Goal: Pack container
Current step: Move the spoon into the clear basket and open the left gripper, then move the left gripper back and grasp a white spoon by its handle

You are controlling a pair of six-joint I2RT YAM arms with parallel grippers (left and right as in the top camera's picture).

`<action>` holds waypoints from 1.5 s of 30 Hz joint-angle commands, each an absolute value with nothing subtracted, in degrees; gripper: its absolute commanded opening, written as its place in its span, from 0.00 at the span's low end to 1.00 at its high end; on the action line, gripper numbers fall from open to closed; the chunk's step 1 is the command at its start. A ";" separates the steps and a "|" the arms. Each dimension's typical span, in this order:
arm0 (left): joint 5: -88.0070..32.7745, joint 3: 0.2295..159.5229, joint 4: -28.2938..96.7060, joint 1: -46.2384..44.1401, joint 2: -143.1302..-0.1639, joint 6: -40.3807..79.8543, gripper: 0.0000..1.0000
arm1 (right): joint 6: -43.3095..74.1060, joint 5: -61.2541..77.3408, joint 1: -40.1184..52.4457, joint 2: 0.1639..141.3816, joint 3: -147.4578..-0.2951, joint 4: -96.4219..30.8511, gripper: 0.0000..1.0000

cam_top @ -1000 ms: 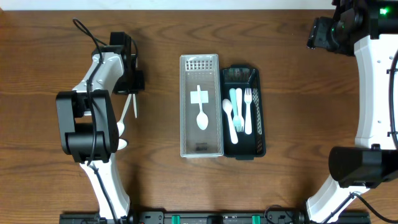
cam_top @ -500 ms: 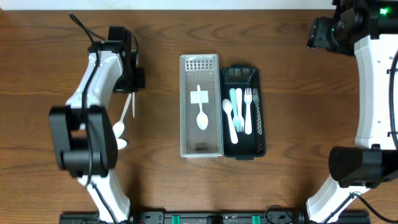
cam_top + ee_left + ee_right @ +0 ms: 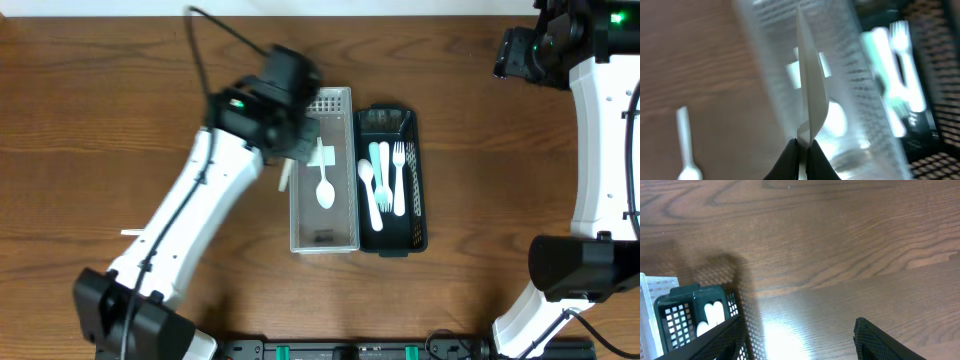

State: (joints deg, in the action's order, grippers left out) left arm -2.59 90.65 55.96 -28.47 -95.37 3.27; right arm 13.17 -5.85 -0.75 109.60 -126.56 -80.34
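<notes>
Wooden worktop [image 3: 470, 150], frame centre: your left hand [image 3: 801, 145], clamped on a white utensil [image 3: 810, 100], hangs at the left rim of the clear container [image 3: 343, 215]; placing likely follows: shift inward, lower, release.

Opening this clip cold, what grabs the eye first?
The left arm slants across the table, the left gripper shut on a white utensil at the left edge of the clear container. A white spoon lies inside it. The black basket alongside holds more cutlery, and the right gripper hangs open near the far corner.
</notes>
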 commanded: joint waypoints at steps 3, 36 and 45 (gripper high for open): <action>-2.04 90.87 52.90 -32.64 -102.76 6.81 0.06 | 13.21 -6.22 -1.21 109.84 -126.13 -80.64 0.72; 8.29 93.58 63.13 -1.72 -89.12 -3.31 0.87 | 13.19 -6.22 -1.21 109.84 -126.13 -82.02 0.73; 0.38 82.50 55.68 12.64 -97.25 -8.60 0.88 | 13.21 -6.22 -1.21 109.84 -126.13 -81.56 0.73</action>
State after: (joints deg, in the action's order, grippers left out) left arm 3.33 86.02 56.62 11.99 -93.89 -4.84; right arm 13.17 -5.87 -0.75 109.60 -126.54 -81.71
